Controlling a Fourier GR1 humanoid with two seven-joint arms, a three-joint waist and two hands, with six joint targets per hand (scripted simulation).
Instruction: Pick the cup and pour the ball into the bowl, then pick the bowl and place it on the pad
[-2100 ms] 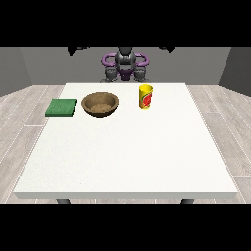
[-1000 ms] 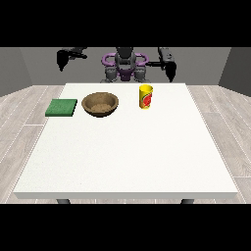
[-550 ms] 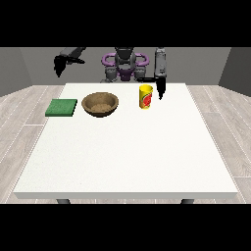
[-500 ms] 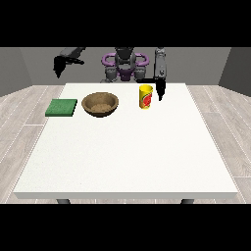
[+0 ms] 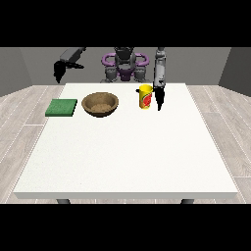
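Just beside the yellow cup (image 5: pixel 145 96), on its side toward the view's right, the hand at the view's right (image 5: pixel 159 96) hangs from its forearm with the fingers pointing straight down toward the white table (image 5: pixel 127 147). The fingers appear extended and hold nothing; whether they touch the cup wall cannot be determined, and a narrow gap seems to separate hand and cup. The cup stands upright on the table and carries a red mark on its side. The ball is not discernible.

Farther from this hand, toward the view's left, the brown bowl (image 5: pixel 100 104) rests upright on the table, near the cup but apart from it. Beyond the bowl, near the table's left edge, the green pad (image 5: pixel 62 107) lies flat, just beside the bowl and not touching it.

Above and behind the pad, the hand at the view's left (image 5: pixel 59 71) is raised off the table beyond its far corner, fingers angled downward. It holds nothing; the finger spread cannot be determined.
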